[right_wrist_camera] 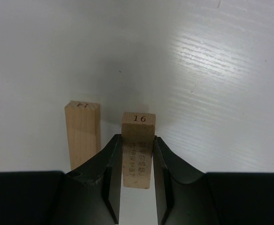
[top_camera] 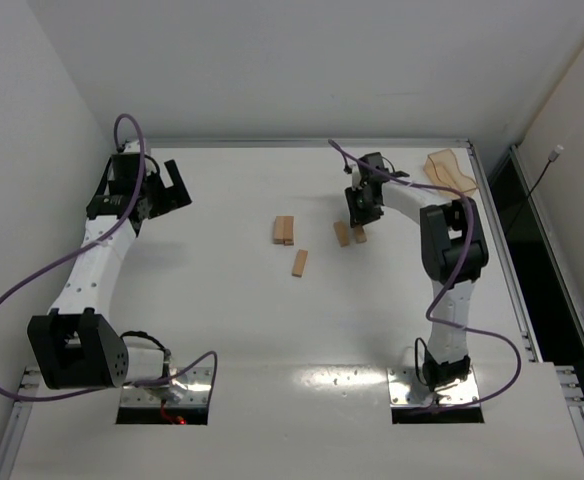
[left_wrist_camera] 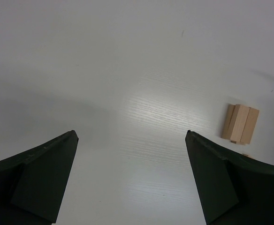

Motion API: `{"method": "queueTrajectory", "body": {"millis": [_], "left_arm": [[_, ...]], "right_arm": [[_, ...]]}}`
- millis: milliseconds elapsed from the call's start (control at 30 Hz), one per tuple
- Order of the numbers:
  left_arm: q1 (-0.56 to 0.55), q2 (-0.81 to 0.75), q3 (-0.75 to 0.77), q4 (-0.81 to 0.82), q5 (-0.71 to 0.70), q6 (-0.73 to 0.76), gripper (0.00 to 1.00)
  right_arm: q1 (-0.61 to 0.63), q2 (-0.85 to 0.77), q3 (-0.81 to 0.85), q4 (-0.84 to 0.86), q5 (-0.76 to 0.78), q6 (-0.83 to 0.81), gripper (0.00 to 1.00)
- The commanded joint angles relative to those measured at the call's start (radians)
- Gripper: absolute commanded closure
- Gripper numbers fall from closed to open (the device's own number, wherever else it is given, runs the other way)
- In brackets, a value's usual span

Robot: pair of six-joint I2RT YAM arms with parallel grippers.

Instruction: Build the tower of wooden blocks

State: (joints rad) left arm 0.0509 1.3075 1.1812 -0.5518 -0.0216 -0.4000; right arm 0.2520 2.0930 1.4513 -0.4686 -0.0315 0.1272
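The left pincer [top_camera: 177,187] hangs at the far left of the table [top_camera: 222,330], its jaws spread wide and holding nothing; in its wrist view the left pincer [left_wrist_camera: 131,135] has only bare tabletop between its dark fingers [left_wrist_camera: 43,173]. Well to its right, beyond the right finger's tip, sits the tower [left_wrist_camera: 240,123], so far a low, tight bundle of planks lying side by side, the middle one brighter and seemingly riding on top. From above, the tower [top_camera: 284,230] lies about midway between the two pincers, touched by neither. A loose plank [top_camera: 300,263] lies flat just near-right of it, slightly askew and apart from the rest.

Farther right, the right pincer [top_camera: 362,213] is down at the table, pointing at two blocks. Block 14 [top_camera: 342,233] lies just beside its left finger, flat on the table and not gripped; in the wrist view block 14 [right_wrist_camera: 82,133] runs parallel to the gripped one with a narrow gap between. The right pincer [right_wrist_camera: 138,140] is closed on block 16 [right_wrist_camera: 138,125], a finger pressed to each long side, the numbered end sticking out past the fingertips. Whether block 16 [top_camera: 360,235] rests on the table or is lifted just off it, I cannot tell.

Behind and to the right of this pincer, an orange-tan tray [top_camera: 450,170] sits in the far right corner
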Motion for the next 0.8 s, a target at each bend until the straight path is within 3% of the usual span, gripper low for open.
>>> {"method": "queueTrajectory", "body": {"millis": [0,133,400,500,633,700,767], "left_arm": [[-0.006,-0.004,0.029,0.029,-0.008,0.009,0.01],[-0.006,0.006,0.029,0.029,-0.008,0.009,0.01],[-0.006,0.015,0.038,0.029,-0.008,0.000,0.01],[-0.006,0.015,0.038,0.029,0.003,0.000,0.01],[-0.006,0.015,0.038,0.029,0.003,0.000,0.01],[-0.006,0.006,0.038,0.029,0.003,0.000,0.01],[-0.006,0.006,0.029,0.029,0.003,0.000,0.01]], "right_arm": [[0.007,0.019,0.058,0.012,-0.005,-0.003,0.99],[0.007,0.029,0.070,0.012,-0.005,-0.003,0.90],[0.016,0.019,0.038,0.012,-0.016,0.017,0.90],[0.016,0.019,0.038,0.012,-0.016,0.017,0.81],[0.016,0.019,0.038,0.021,-0.016,0.017,0.76],[0.016,0.010,0.038,0.021,-0.016,0.026,0.66],[0.016,0.001,0.038,0.021,-0.016,0.026,0.66]]}}
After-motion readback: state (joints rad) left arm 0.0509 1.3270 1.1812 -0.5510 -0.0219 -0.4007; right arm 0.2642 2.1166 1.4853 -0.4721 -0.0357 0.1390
